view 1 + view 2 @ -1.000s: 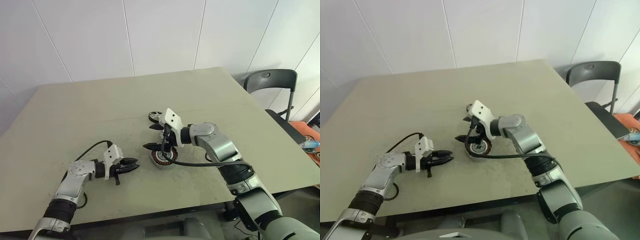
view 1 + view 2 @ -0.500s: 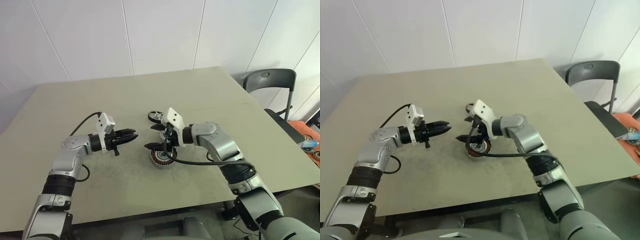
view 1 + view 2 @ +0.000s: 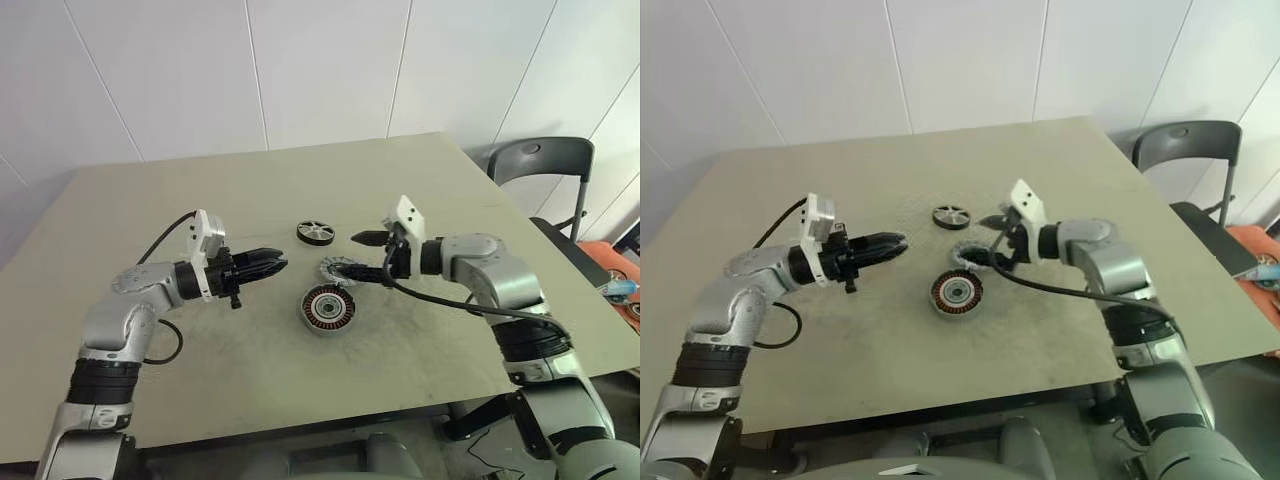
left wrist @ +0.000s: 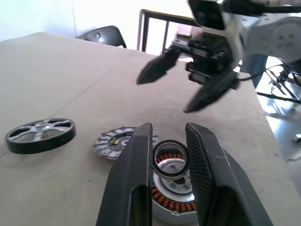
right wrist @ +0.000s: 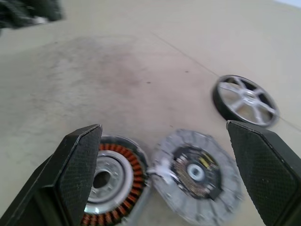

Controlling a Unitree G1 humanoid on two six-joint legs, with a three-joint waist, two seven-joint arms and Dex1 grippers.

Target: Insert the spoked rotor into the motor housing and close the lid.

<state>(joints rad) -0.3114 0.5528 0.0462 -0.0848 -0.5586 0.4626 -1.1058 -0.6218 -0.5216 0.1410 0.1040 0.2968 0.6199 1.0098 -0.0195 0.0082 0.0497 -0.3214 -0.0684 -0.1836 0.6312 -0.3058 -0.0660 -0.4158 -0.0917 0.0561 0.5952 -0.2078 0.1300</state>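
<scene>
The spoked rotor (image 3: 315,232), dark-rimmed with silver spokes, lies flat on the table behind the other parts. The silvery lid (image 3: 337,270) lies flat between it and the motor housing (image 3: 326,308), which sits open-topped with its copper windings showing. My left gripper (image 3: 275,265) hovers left of the housing, pointing right, shut on a small dark ring (image 4: 170,160). My right gripper (image 3: 355,256) hangs open just right of the lid with nothing between its fingers. In the right wrist view the housing (image 5: 110,181), lid (image 5: 195,174) and rotor (image 5: 245,101) lie ahead of the spread fingers.
The parts rest on a wide greenish-grey table (image 3: 200,380) with bare surface all round. A dark chair (image 3: 540,165) stands beyond the table's right corner. A white wall runs behind the far edge.
My left arm has lifted off the table and swung toward the centre with the ring. My right gripper has pulled back to the right from over the housing, so the lid now shows.
</scene>
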